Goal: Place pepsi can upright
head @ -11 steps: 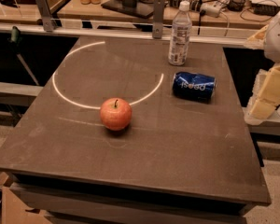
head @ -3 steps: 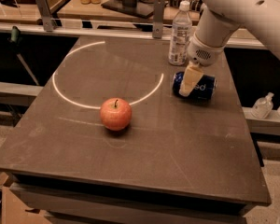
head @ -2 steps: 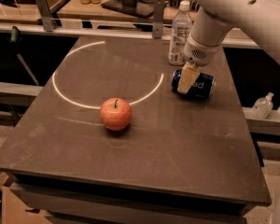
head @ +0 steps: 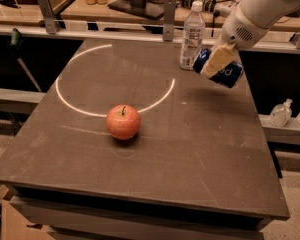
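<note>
The dark blue pepsi can (head: 229,74) is held in the air above the table's far right part, tilted, with its silver end toward the left. My gripper (head: 216,62) is shut on the can; a cream fingertip (head: 217,60) lies across its front. The white arm comes in from the upper right. The can hangs just to the right of the water bottle and a little above the tabletop.
A clear water bottle (head: 191,35) stands upright at the far right, close to the can. A red apple (head: 123,122) sits near the table's middle. A white circle line (head: 65,99) marks the dark tabletop (head: 200,154). Rails and clutter lie behind the table.
My gripper closed on the lying can and lifted it off the table, up and to the right. The can now hangs tilted in the air. Apple and bottle have not moved.
</note>
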Robot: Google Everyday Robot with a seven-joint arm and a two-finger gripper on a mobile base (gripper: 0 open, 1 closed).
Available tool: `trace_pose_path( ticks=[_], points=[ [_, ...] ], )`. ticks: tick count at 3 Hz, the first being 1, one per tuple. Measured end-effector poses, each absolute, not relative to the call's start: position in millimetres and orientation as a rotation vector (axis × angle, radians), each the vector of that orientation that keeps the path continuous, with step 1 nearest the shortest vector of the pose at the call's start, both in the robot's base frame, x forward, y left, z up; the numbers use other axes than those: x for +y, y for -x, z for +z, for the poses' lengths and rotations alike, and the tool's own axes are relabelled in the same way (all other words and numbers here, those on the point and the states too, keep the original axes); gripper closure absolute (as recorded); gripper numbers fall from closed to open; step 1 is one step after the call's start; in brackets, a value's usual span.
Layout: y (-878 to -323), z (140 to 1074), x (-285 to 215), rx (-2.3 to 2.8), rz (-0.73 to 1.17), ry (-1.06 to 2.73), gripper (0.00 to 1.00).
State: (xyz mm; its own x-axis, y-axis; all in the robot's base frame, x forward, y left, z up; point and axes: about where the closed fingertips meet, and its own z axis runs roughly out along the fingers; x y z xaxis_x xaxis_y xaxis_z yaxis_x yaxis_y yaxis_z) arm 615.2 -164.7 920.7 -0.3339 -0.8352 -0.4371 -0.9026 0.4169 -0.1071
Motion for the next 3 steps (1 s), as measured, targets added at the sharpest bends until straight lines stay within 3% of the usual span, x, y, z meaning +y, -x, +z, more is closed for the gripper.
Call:
trace_pose_path(
  ticks=[1,3],
  points=[
    [-613.7,932.0,-179.0,2.084,0.385,1.416,1.00],
    [-600.1,939.8,-162.2,1.754,0.736,1.323,1.00]
  ],
)
